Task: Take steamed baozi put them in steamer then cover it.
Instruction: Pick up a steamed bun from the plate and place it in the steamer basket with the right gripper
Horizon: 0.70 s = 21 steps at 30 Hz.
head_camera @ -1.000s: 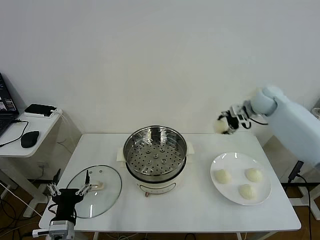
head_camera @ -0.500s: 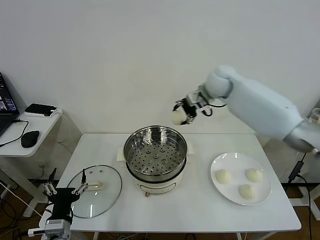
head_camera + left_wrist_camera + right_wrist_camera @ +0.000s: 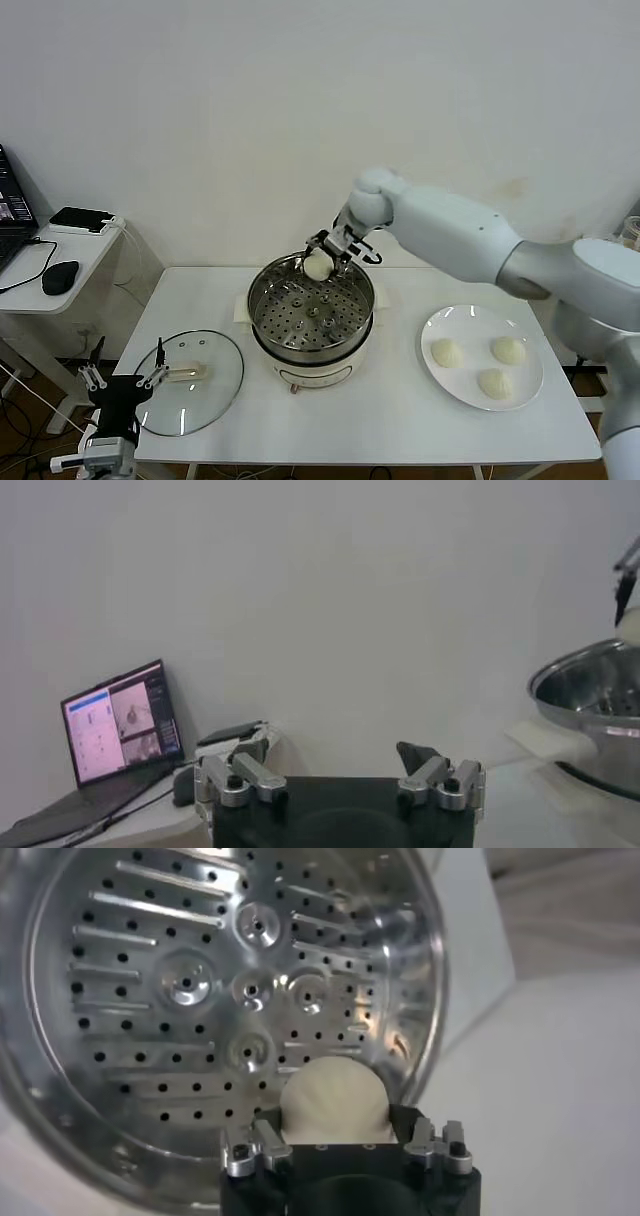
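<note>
My right gripper (image 3: pixel 322 254) is shut on one cream-white baozi (image 3: pixel 318 265) and holds it over the far rim of the steel steamer (image 3: pixel 311 306). In the right wrist view the baozi (image 3: pixel 333 1104) sits between the jaws above the bare perforated tray (image 3: pixel 210 988). Three more baozi (image 3: pixel 445 352) lie on the white plate (image 3: pixel 432 332) to the right. The glass cover (image 3: pixel 190 380) with its cream handle lies flat on the table at the left. My left gripper (image 3: pixel 118 388) is open and empty at the table's front left corner, beside the cover.
A side table at far left holds a laptop (image 3: pixel 118 725), a mouse (image 3: pixel 59 277) and a black device (image 3: pixel 80 219). The steamer's rim (image 3: pixel 590 685) shows far off in the left wrist view. A white wall stands behind the table.
My right arm has swung from the far right across to the left and down, carrying the baozi over the steamer's far rim. The left gripper has drifted slightly left.
</note>
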Tool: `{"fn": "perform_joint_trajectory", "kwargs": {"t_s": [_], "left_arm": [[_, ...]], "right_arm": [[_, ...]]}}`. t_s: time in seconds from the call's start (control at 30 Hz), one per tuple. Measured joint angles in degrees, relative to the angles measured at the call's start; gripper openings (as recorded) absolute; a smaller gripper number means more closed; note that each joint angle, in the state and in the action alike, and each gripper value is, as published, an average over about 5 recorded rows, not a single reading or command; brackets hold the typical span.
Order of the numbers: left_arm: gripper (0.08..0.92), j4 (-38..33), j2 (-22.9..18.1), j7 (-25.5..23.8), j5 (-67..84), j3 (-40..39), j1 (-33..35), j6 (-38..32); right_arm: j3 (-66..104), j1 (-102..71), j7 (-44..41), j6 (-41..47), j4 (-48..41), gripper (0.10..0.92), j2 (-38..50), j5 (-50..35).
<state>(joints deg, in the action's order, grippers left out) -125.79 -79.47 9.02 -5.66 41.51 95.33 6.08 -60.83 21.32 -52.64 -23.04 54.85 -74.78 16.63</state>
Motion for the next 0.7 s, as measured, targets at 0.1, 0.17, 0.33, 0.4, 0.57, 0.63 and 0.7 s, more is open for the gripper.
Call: {"fn": "perform_joint_trajectory", "kwargs": {"t_s": [0.1,0.17,0.33,0.4,0.57,0.63,0.7], "left_arm": [[0.823,0.15,-0.07,0.00,-0.03,-0.03,-0.09,0.00],[0.823,0.21,-0.04,0.00,-0.03,0.00,-0.21,0.00],[0.823,0.35,0.03,0.00,-0.03,0.12,-0.46,0.00],[0.823,0.42,0.03,0.00,-0.02,0.15,-0.50,0.00],[0.823,0.46,0.00,0.02,0.00,0.30,-0.55,0.00],[0.823,0.42,0.02,0.03,0.03,0.42,-0.56,0.00],[0.823,0.35,0.05,0.03,0.06,0.55,-0.55,0.00]], "right_arm": [[-0.18,-0.61,1.17,-2.34,-1.61,0.670,-1.20,2.73],[-0.26,-1.01,1.88,-3.68,-2.55,0.670,-1.93,4.21],[-0.57,-1.83,3.22,-6.20,-4.31,0.670,-3.59,6.97],[-0.65,-2.05,3.65,-6.97,-4.92,0.671,-4.14,7.86],[-0.72,-2.36,4.49,-8.52,-6.39,0.674,-5.46,9.55],[-0.72,-2.41,4.76,-9.06,-6.89,0.682,-5.94,9.98],[-0.73,-2.39,4.98,-9.50,-7.31,0.714,-6.33,10.22]]}}
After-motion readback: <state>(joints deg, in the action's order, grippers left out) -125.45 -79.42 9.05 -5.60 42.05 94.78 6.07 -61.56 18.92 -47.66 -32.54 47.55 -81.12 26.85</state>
